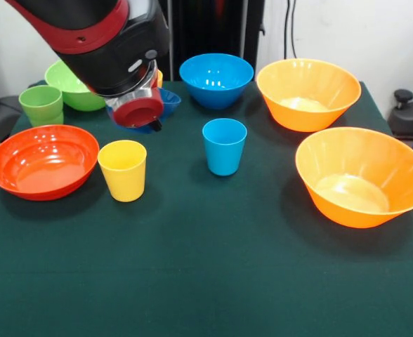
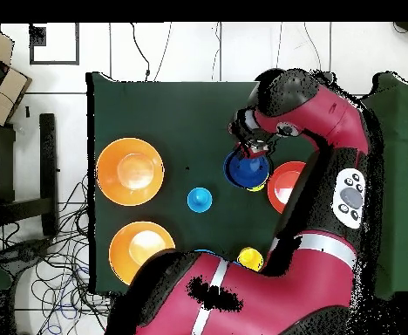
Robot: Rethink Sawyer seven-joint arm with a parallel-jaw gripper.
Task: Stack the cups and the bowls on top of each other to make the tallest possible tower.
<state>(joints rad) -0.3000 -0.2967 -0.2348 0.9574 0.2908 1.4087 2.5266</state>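
Bench covered in dark green cloth. White wall behind, black cables hanging down it. Overhead: pale tiled floor, tangled cables beside bench, cardboard box at one corner.

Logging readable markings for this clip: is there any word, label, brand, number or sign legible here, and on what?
None can be read.
The cups, such as the light blue cup and yellow cup, are plain.
The bowls, such as the red-orange bowl and nearest orange bowl, carry no print.
The light panel on the arm shows dark button-like marks, too small to read.
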